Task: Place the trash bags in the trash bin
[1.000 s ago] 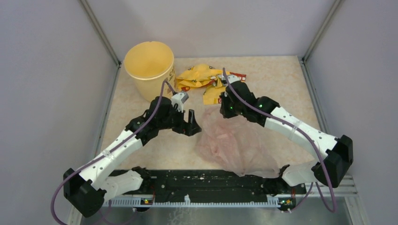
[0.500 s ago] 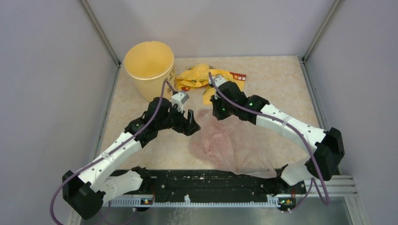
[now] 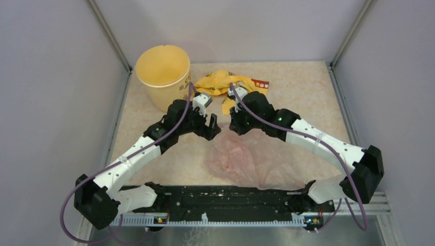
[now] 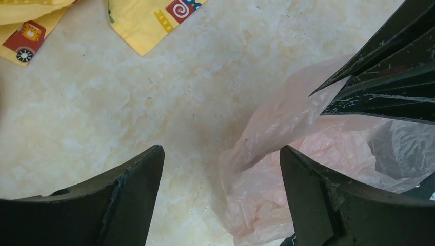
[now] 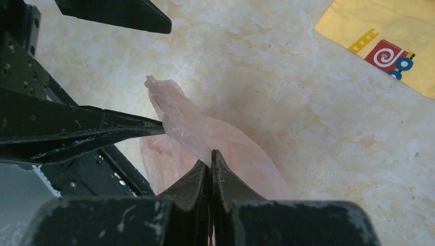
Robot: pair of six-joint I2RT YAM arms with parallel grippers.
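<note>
Left hand (image 3: 214, 126) nearer, agape beside right hand (image 3: 232, 125) clenched on pink bag (image 3: 246, 159); yellow wrapper (image 3: 218, 84) behind.

Right gripper (image 3: 233, 125) on pink bag (image 3: 254, 161) far edge; left gripper (image 3: 214, 127) close beside.

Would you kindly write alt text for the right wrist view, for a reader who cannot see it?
The shut right gripper pinches a thin, translucent pale pink plastic bag over a beige marbled tabletop. The open left gripper stands at the left; a yellow printed wrapper lies top right.
</note>
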